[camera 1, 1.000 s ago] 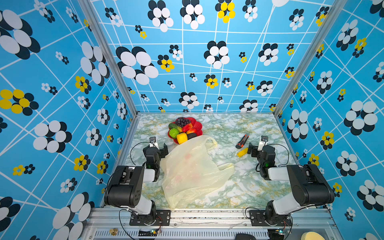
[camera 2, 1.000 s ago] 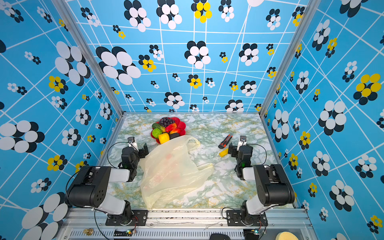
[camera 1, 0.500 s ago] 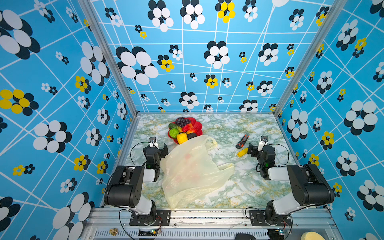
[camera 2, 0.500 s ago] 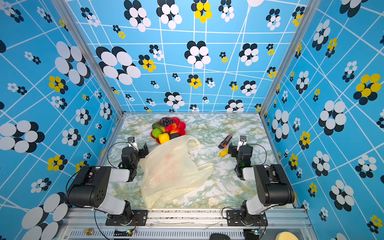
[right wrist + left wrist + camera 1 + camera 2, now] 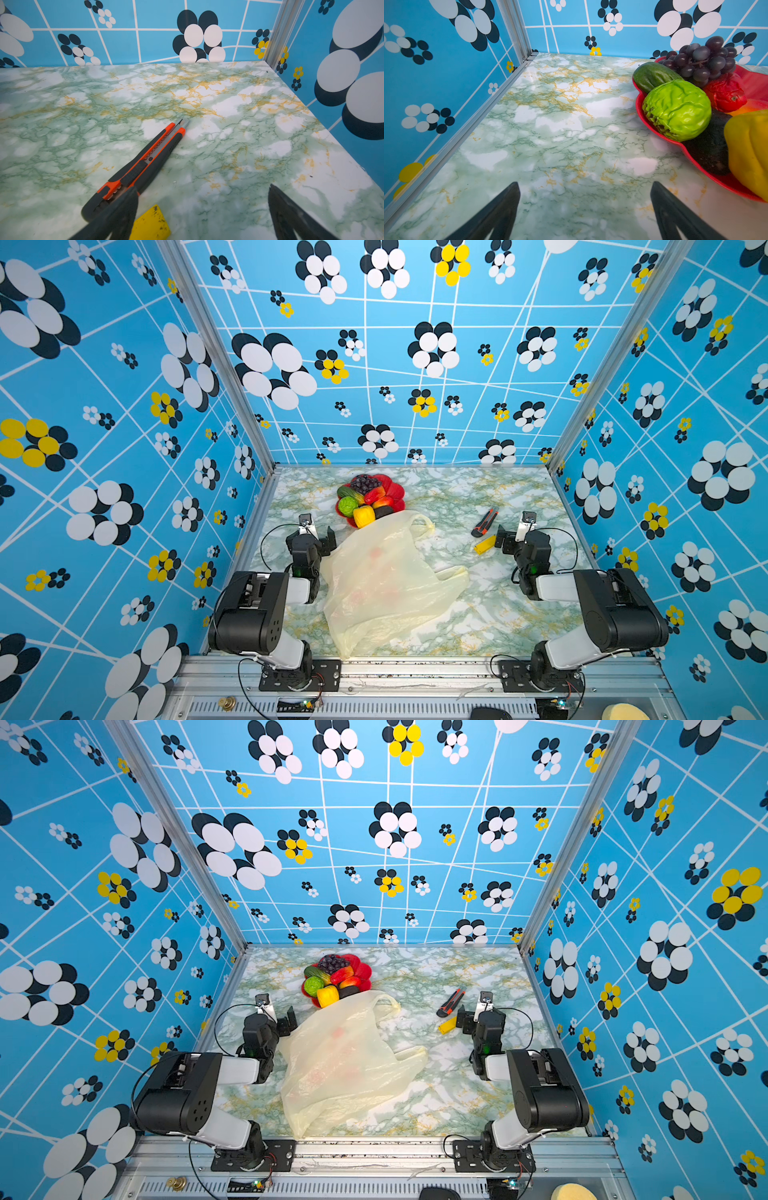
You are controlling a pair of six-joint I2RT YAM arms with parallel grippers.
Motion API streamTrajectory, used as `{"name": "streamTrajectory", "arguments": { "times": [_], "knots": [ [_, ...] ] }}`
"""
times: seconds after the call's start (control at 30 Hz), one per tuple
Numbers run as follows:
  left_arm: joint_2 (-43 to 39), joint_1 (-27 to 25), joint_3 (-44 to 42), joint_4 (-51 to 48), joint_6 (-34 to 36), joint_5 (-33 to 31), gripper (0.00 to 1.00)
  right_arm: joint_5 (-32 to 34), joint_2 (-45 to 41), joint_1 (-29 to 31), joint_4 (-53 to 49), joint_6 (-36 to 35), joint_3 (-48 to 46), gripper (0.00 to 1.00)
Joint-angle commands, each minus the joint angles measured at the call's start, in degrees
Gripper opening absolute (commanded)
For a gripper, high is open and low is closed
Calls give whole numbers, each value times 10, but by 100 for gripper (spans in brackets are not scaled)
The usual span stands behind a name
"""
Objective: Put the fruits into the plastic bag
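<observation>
Nothing is moving since the earlier frames: both arms, the bag and the plate are lying just as they did. The left gripper (image 5: 584, 185) is resting low by the table's (image 5: 498, 614) left edge, jaws spread fully and holding nothing, with bare marble between them. The right gripper (image 5: 202, 187) is waiting by the right edge, equally wide and empty. One of its fingers is showing over the butt of the cutter (image 5: 484, 522), touching or not I cannot tell, with a yellow strip (image 5: 484, 545) just beside it.

The fruits (image 5: 365, 502) are all sitting heaped on the red plate (image 5: 397, 489) near the far edge, left of the middle, so none is bagged yet. The bag (image 5: 382, 576) is lying flat and collapsed across the middle toward the near edge, its handle end lapping the plate's near rim. That is likely keeping the mouth next to the fruits for a short carry. With the mouth lying shut, though, one gripper is probably going to have to lift a handle while the other is fetching fruit.
</observation>
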Motion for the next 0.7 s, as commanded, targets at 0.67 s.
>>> {"name": "streamTrajectory", "arguments": {
  "times": [0.67],
  "knots": [
    [-242, -12, 159, -488, -193, -31, 99, -4, -205, -4, -337, 199, 119, 99]
  ]
}}
